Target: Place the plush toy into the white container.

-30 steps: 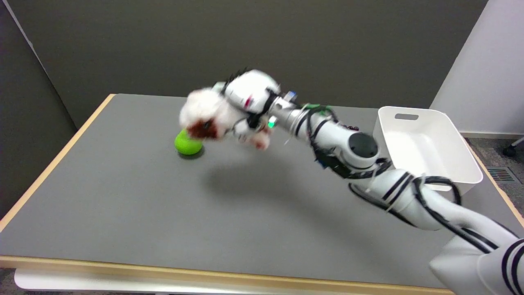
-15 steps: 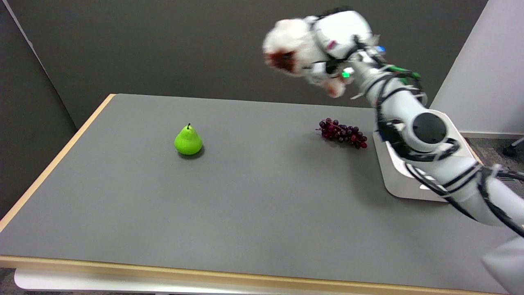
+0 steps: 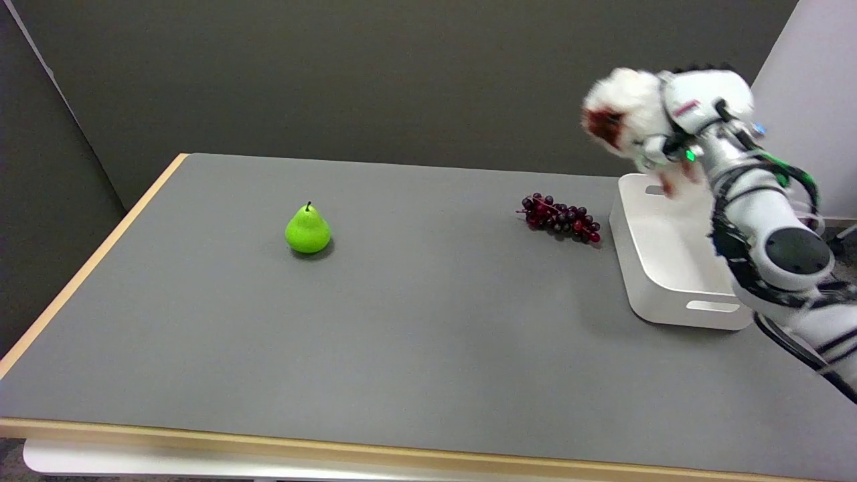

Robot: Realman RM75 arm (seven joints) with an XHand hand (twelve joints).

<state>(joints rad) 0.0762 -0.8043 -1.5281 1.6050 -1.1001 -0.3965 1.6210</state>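
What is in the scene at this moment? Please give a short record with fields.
hand: right hand holds the plush toy in the air
toy position: above the far end of the white container, not inside yet
container: on the table, right side
grapes: just left of the container
pear: upright, far left

Pear (image 3: pixel 307 229) left on table (image 3: pixel 402 348), grapes (image 3: pixel 561 218) just beside container (image 3: pixel 659 281).

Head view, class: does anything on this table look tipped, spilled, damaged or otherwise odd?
Nothing stands out. The pear stands upright, the grapes lie in one bunch beside the white container, which sits flat. The right hand holds the plush toy in the air above it.
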